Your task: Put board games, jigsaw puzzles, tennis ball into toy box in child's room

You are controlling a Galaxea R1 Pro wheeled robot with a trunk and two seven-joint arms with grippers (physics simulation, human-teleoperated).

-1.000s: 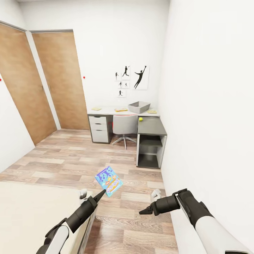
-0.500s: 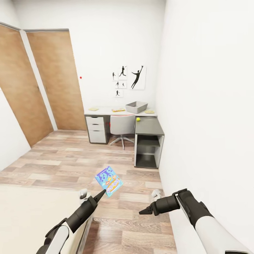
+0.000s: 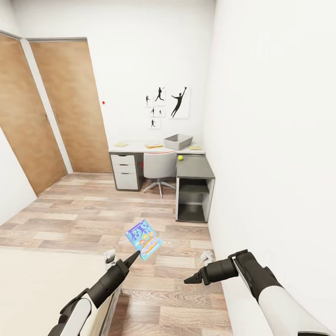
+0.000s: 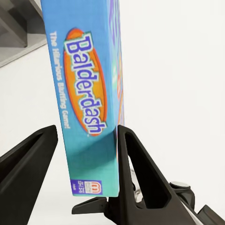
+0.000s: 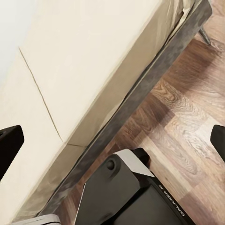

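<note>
Left hand [image 3: 136,254] clamped on teal-blue board game [image 3: 144,239], carried upright above wood floor. Right hand [image 3: 190,280] empty, fingers wide apart. Toy box [image 3: 178,140] waiting far ahead on table [image 3: 196,164], near back edge. Best kept level and gripped firmly while approaching.

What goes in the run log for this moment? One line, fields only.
phase: transit toward table | left gripper: holding teal Balderdash board game | right gripper: open | toy box: on table

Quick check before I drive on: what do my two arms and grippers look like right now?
Both arms have glossy white shells ending in matte black wrists. The left gripper and right gripper each carry two black, tapered, wedge-shaped fingers with a triangular cutout. No cables show.
</note>
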